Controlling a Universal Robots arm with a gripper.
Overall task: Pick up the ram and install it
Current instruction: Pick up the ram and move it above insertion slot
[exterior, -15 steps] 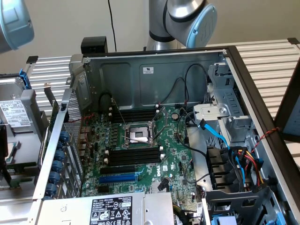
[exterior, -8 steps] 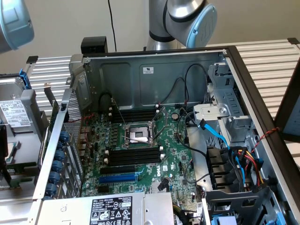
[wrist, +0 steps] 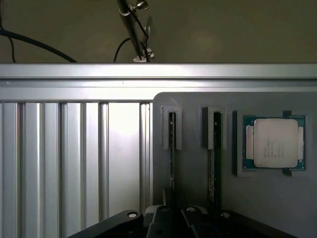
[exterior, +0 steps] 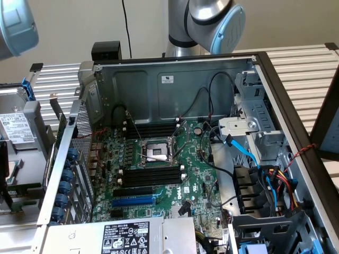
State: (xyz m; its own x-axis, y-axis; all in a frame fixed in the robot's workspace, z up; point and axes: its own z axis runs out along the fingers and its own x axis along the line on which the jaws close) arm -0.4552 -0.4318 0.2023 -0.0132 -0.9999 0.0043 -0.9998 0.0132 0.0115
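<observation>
Black jaws closed on the edge-standing ram (wrist: 171,148).

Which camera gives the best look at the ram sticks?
The wrist view: two ram sticks stand edge-on in slots of a grey holder, beside a processor. The exterior view faces the open computer case and its motherboard instead.

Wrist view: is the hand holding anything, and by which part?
It cannot be told. The hand is shut at one end of the ram standing on edge in the grey holder; whether it pinches it is hidden.
</observation>
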